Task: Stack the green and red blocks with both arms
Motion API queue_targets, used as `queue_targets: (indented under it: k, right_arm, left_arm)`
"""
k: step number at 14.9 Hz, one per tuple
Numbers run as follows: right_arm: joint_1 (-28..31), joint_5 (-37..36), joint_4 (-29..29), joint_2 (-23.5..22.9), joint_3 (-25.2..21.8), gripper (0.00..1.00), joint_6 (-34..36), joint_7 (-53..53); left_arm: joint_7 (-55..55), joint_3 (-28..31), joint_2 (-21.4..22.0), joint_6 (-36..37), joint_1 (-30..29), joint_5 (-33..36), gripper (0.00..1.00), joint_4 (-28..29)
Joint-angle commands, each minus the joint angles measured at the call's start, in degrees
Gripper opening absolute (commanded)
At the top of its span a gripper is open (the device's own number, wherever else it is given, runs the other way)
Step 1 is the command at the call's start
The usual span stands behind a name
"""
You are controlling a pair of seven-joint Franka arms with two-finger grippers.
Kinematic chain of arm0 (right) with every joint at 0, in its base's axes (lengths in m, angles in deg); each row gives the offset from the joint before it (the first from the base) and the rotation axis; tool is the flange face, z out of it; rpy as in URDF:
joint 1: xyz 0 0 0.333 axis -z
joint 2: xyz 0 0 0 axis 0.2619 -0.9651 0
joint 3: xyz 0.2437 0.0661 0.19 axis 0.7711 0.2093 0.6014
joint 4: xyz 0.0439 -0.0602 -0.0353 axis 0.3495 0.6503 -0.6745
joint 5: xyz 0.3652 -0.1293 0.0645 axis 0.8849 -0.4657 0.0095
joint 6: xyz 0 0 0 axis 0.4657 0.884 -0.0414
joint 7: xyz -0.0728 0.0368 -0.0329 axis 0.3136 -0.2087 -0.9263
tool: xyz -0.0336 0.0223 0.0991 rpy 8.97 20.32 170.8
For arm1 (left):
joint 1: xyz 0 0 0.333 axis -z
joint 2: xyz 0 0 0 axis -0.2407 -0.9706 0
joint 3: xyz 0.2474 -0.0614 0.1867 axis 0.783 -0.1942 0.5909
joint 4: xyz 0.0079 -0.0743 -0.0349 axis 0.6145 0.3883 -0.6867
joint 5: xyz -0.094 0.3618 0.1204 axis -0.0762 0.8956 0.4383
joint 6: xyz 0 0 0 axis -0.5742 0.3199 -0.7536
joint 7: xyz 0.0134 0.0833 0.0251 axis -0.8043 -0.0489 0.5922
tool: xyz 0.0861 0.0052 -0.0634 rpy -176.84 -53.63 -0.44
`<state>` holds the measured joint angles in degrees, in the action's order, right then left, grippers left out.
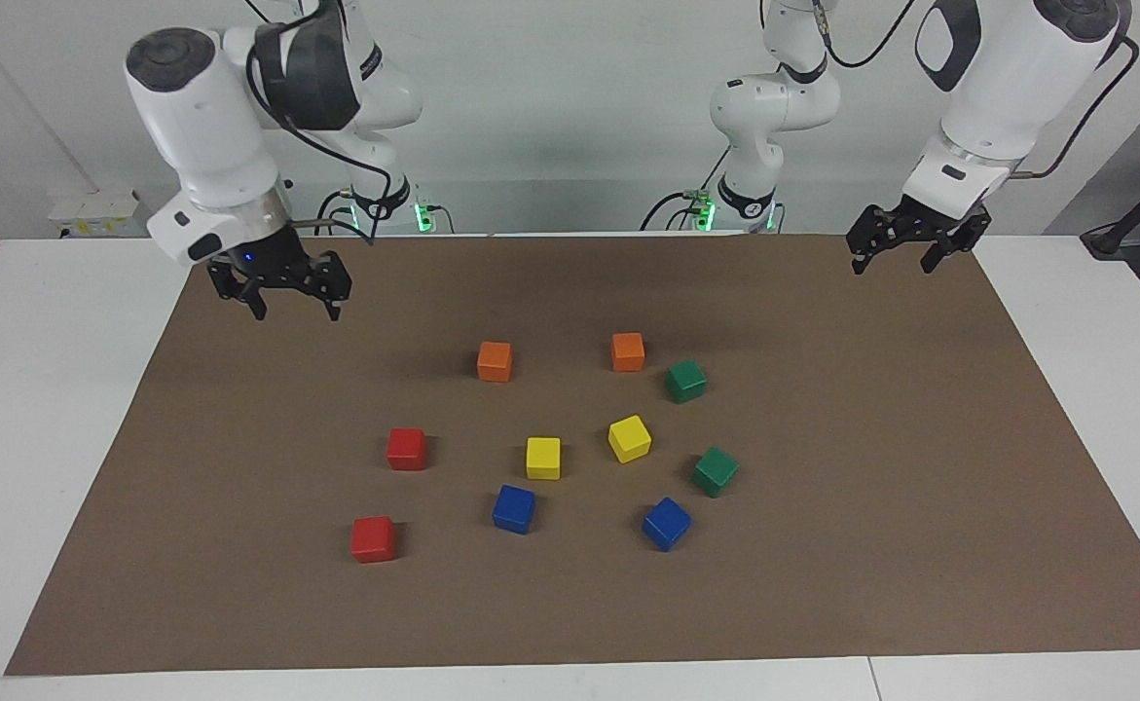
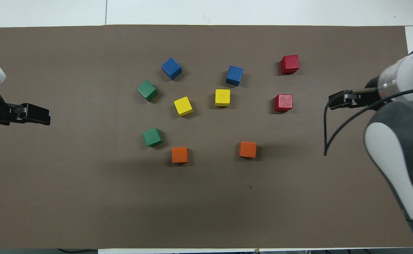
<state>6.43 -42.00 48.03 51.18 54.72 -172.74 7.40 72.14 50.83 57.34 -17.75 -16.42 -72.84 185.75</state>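
Two red blocks (image 1: 406, 449) (image 1: 374, 539) lie apart on the brown mat toward the right arm's end; from above they are the red blocks (image 2: 284, 102) (image 2: 290, 64). Two green blocks (image 1: 686, 381) (image 1: 716, 471) lie apart toward the left arm's end, seen from above as the green blocks (image 2: 152, 137) (image 2: 147, 90). My right gripper (image 1: 297, 312) (image 2: 332, 101) hangs open and empty over bare mat, clear of the red blocks. My left gripper (image 1: 893, 263) (image 2: 47, 120) waits open and empty over the mat's edge at its own end.
Between the red and green blocks lie two orange cubes (image 1: 495, 360) (image 1: 628, 351), two yellow cubes (image 1: 543, 458) (image 1: 629, 438) and two blue cubes (image 1: 514, 508) (image 1: 666, 524). The brown mat (image 1: 871, 545) covers most of the white table (image 1: 34, 409).
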Motion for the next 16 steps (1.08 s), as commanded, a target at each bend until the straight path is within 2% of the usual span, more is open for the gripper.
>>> queue_targets:
  k: [1,4,10,13,16]
  right_arm:
    - [-1.0,1.1,0.6,-6.6,0.0,1.00,-7.0,-3.8]
    - [-1.0,4.9,0.6,-11.5,0.1,1.00,-12.2,-4.9]
    - [-2.9,5.2,0.7,-17.5,0.1,1.00,-20.0,-6.3]
    - [-3.9,5.2,1.3,-18.9,0.0,1.00,-22.2,-5.7]
    - [-4.9,4.3,8.1,-18.3,0.0,1.00,-28.3,-4.3]
  left_arm:
    - [-0.9,-0.3,0.9,0.3,-0.8,-0.6,1.00,0.5]
    - [-0.9,-0.3,0.9,0.3,-0.8,-0.6,1.00,0.5]
    - [-0.3,-0.4,2.0,0.7,0.0,-0.7,1.00,1.0]
    - [2.8,-0.8,3.4,-4.9,0.9,-1.2,1.00,5.8]
    - [14.8,-0.7,-1.8,-11.5,8.6,-1.3,1.00,5.9]
